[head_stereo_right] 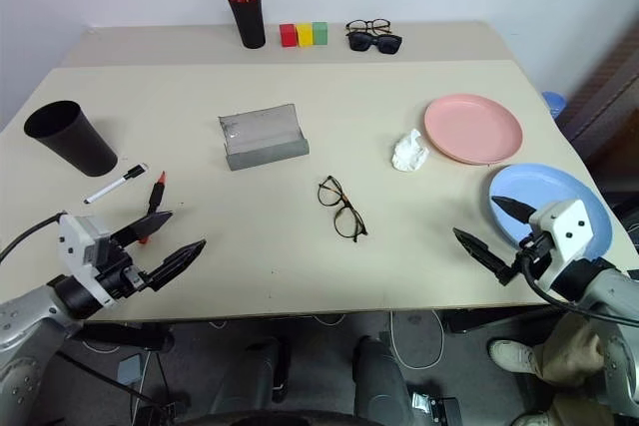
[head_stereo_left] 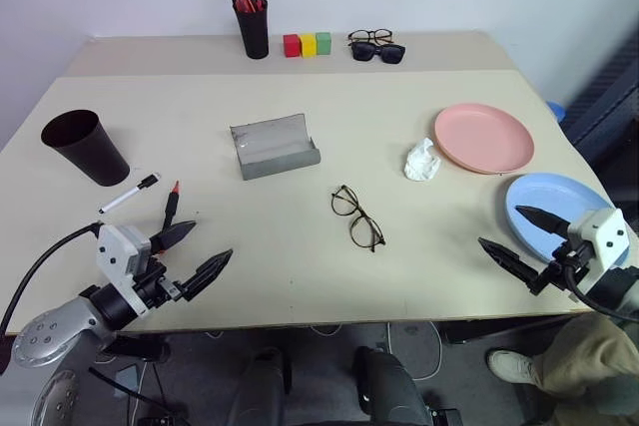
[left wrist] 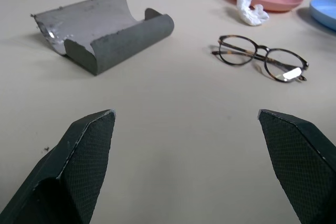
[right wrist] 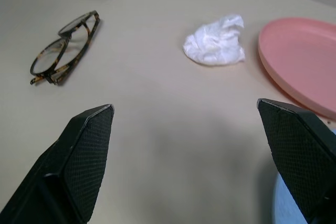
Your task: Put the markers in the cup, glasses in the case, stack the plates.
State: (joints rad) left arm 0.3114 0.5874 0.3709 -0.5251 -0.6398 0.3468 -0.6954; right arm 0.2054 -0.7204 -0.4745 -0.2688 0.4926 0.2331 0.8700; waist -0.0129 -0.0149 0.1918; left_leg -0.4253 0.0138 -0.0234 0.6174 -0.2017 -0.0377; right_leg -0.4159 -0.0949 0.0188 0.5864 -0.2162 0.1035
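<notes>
Left gripper [head_stereo_left: 196, 253] hovers over the bench's [head_stereo_left: 300, 276] near left corner, jaws spread wide, holding nothing. Right gripper [head_stereo_left: 512, 235] hovers at the near right corner, jaws likewise wide apart and empty, one finger over the blue plate [head_stereo_left: 547, 197].

Cup [head_stereo_left: 85, 147] stands upright at the left edge. White marker [head_stereo_left: 129, 194] lies just beside it on the near side; black marker [head_stereo_left: 172, 205] with red tip lies near that, close to the left gripper's fingertips, apart from them.

Case [head_stereo_left: 274, 146] sits open mid-bench, left of centre. Glasses [head_stereo_left: 357, 216] lie folded near the centre, nearer the front edge than the case, apart from it.

Pink plate [head_stereo_left: 483, 138] lies near the right edge; blue plate next to it at the near right corner, not stacked. Crumpled white tissue [head_stereo_left: 422, 161] lies just beside the pink plate.

Far edge: pen holder [head_stereo_left: 253, 27] with markers, three coloured blocks [head_stereo_left: 307, 44], two more pairs of glasses [head_stereo_left: 376, 46].
</notes>
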